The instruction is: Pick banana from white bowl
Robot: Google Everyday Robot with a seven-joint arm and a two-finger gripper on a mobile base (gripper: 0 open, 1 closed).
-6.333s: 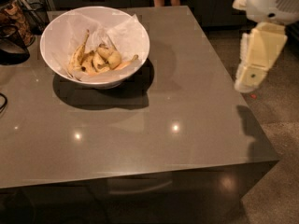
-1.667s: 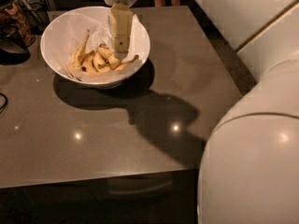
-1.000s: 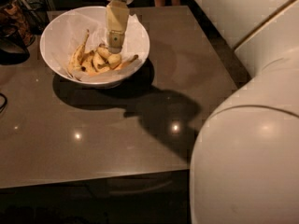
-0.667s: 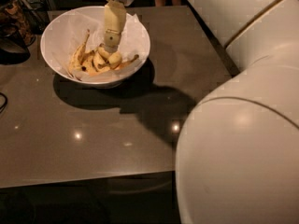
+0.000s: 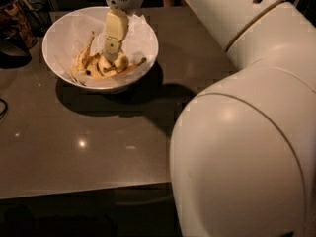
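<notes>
The white bowl [image 5: 64, 31], lined with crumpled white paper, stands at the back left of the dark table. Several yellow, brown-freckled bananas lie piled in its bottom. A long one [image 5: 127, 68] points its thin dark stem at the right rim, and another [image 5: 83, 58] curves up at the left. My gripper [image 5: 111, 56] reaches straight down into the bowl from the far side. Its tip is on the middle of the banana pile and hides part of it.
My large white arm [image 5: 242, 132] fills the right half of the view and hides the table's right side. Dark objects [image 5: 12, 31] stand at the left edge next to the bowl. The table's front edge [image 5: 84, 191] runs across the bottom.
The gripper came from beside the table's right edge into the bowl. Over the last second it has shifted slightly left and lower, onto the bananas. The bananas lie as before.
</notes>
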